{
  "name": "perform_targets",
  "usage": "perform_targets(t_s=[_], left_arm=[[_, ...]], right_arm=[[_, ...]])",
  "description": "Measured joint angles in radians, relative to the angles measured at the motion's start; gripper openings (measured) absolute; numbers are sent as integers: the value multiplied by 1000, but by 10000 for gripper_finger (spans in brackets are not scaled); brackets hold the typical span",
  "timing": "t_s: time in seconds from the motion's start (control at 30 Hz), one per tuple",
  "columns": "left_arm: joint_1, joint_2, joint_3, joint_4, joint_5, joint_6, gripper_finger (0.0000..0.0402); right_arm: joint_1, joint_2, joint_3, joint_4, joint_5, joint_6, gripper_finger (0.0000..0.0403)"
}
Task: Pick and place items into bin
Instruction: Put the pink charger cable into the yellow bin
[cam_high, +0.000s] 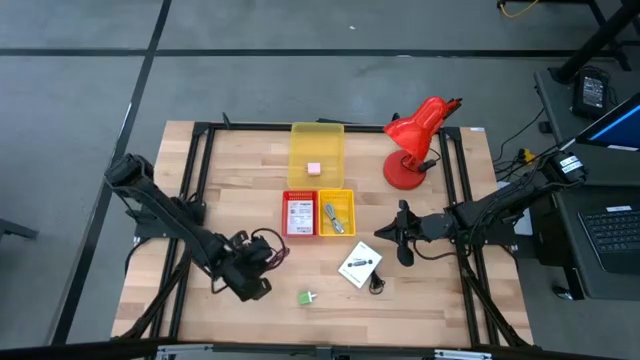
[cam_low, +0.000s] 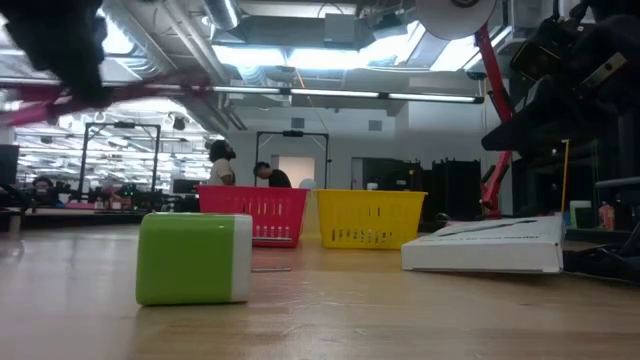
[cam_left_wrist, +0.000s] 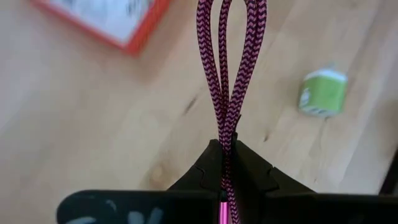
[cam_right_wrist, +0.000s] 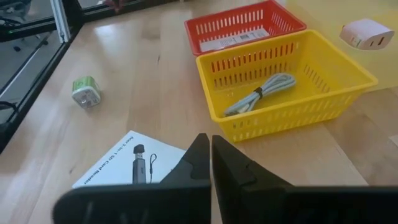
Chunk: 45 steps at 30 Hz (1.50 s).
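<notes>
Now clamped: left gripper (cam_high: 252, 272) at 7 o'clock on the table (cam_high: 240, 180), fingers (cam_left_wrist: 249, 174) pinched on a doubled loop of pink-and-black braided cable (cam_left_wrist: 227, 68), lifted clear of the wood. Nearest bins: red basket (cam_high: 299, 214) and yellow basket (cam_high: 336, 212) side by side at table centre, at about 1 o'clock from the gripper; larger yellow tray (cam_high: 316, 152) beyond them at 12 o'clock, pink cube (cam_high: 314, 168) inside.

Best carried high, so the hanging loop clears the basket rim; best let go only once the whole loop hangs over the basket's inside, else a draped end likely.

Green block (cam_high: 305, 297) loose at 6 o'clock, near the left gripper. White packet (cam_high: 360, 265) at 5 o'clock. Right gripper (cam_high: 404, 243) waiting at 4 o'clock, fingers pressed together on nothing, beside the packet.
</notes>
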Motion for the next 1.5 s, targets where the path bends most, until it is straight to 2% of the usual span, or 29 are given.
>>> perform_targets(t_s=[0.17,0.47,0.57,0.73,0.87,1.1,1.5], left_arm=[[-1,-72,0,26,-112,143,12],[52,-107,0,184,-134,527,11],[85,-109,-32,336,-86,681,11],[152,-128,-163,668,40,922,11],[191,-145,-271,852,48,1016,11],[238,-156,-435,1209,128,1171,11],[292,-156,-466,1289,201,1191,11]], right_arm=[[0,0,0,2,0,-2,0],[0,0,0,33,0,-3,0],[0,0,0,48,0,-3,0],[0,0,0,47,0,-1,0],[0,0,0,43,3,-3,0],[0,0,0,45,3,-26,0],[0,0,0,105,3,-32,0]])
